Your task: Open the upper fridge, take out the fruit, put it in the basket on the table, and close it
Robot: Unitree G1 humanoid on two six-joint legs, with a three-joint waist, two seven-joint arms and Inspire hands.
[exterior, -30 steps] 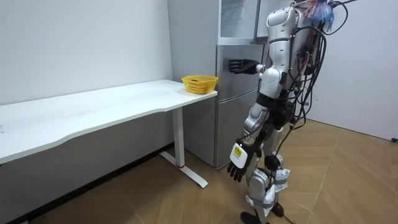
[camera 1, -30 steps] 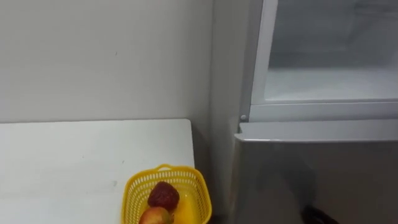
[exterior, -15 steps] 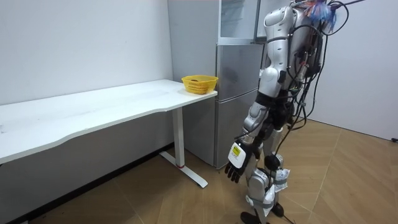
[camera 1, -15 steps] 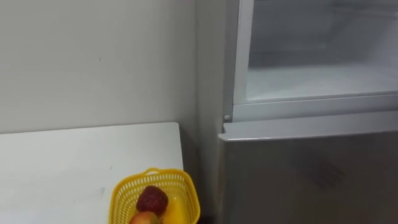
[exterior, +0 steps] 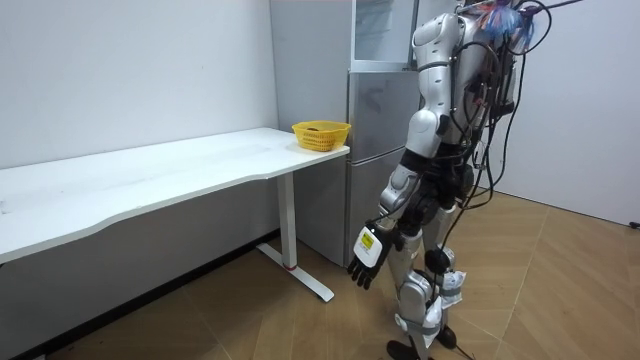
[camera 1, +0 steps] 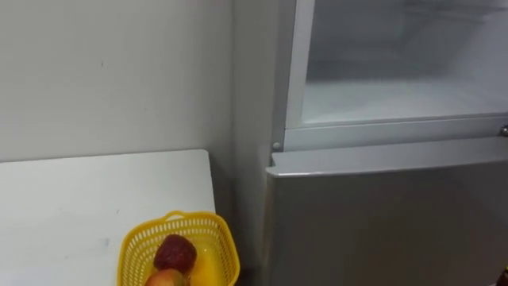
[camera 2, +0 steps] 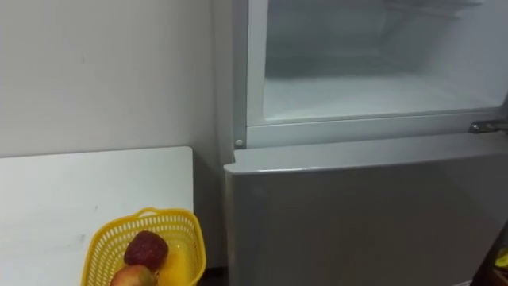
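Observation:
The upper fridge compartment [camera 1: 397, 95] stands open in front of me, its inside white, with a bare shelf and no item that I can make out. Below it is the closed grey lower door [camera 1: 381, 222]. In the room view I stand close to the fridge [exterior: 375, 160], facing it. My left hand [exterior: 365, 262] hangs low by my leg, fingers relaxed and holding nothing. A dark sliver at the lower right corner of the right eye view may be my right hand [camera 2: 497, 266].
A white table [camera 1: 79, 199] adjoins the fridge on my left. Near its corner a yellow basket [camera 1: 190, 216] holds a red fruit [camera 1: 175, 254] and an apple-like fruit [camera 1: 165, 278]. A metal hinge piece [camera 2: 486, 125] sticks out at the compartment's right edge. A white wall is behind.
My right hand, held out before the lower door a second ago, has dropped out of sight. My body has shifted toward the room view's left, and the eye views have panned right.

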